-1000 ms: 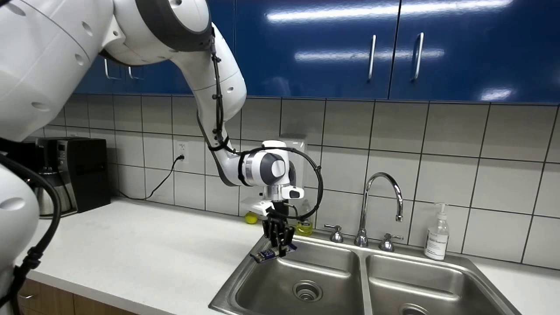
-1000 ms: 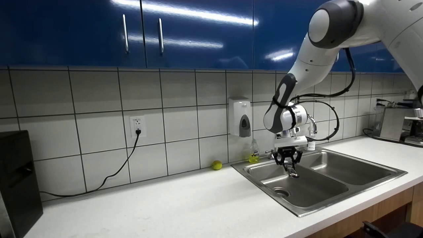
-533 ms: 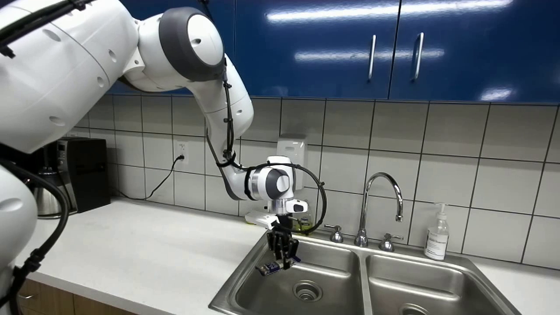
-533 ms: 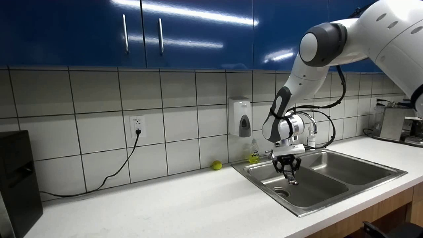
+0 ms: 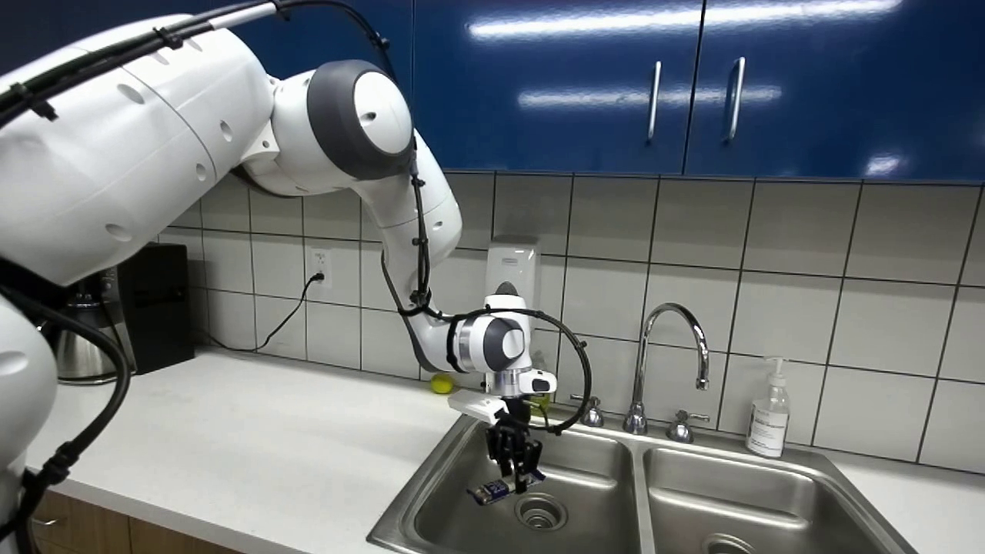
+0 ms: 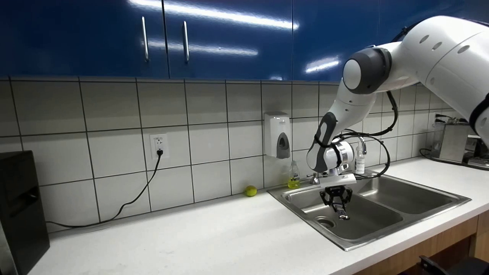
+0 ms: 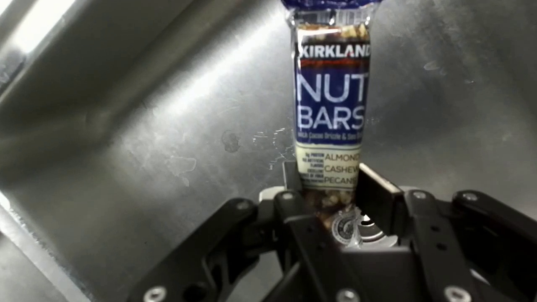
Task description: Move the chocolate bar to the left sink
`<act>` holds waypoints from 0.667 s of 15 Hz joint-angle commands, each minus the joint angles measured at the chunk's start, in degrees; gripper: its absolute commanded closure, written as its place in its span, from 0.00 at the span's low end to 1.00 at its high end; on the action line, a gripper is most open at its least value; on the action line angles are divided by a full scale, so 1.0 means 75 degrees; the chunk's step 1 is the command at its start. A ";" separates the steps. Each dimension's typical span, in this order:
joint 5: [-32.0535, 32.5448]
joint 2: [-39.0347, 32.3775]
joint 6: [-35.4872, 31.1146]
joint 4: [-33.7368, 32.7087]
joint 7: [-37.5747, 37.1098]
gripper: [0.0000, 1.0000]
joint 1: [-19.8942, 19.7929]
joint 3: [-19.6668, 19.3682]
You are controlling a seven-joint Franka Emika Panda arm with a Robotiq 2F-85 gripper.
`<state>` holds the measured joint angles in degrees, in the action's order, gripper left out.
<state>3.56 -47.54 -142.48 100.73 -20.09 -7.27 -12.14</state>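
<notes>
Bar [image 5: 492, 491] pinched in gripper [image 7: 328, 184], over left sink [image 5: 592, 519] in both exterior views, slightly tilted. NUT BARS legible in wrist view. Clearance above sink floor: cannot tell.

Blue cabinets [image 5: 577, 65] high above the jaws, a pale tile wall [image 5: 800, 231] behind.
In both exterior views the cabinets are glossy, with metal handles [image 5: 655, 100] and white streaks of light [image 5: 616, 21]. The wall, dark-jointed, runs well past the jaws on either side; an outlet [image 6: 154, 143] sits in it, well left of the jaws as seen there. White counter [image 6: 183, 236] spreads to either side of the jaws, and on the near side of them wood fronts [image 6: 420, 243] show beneath the counter's edge.
</notes>
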 commanded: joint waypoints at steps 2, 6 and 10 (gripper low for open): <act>-0.0299 -0.0673 0.0268 -0.0847 0.0395 0.88 -0.0240 0.0033; -0.0390 -0.1141 0.0298 -0.1321 0.0469 0.88 -0.0327 0.0034; -0.0410 -0.1550 0.0299 -0.1674 0.0466 0.88 -0.0354 0.0025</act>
<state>1.93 -56.67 -142.46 92.08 -18.87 -9.09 -12.14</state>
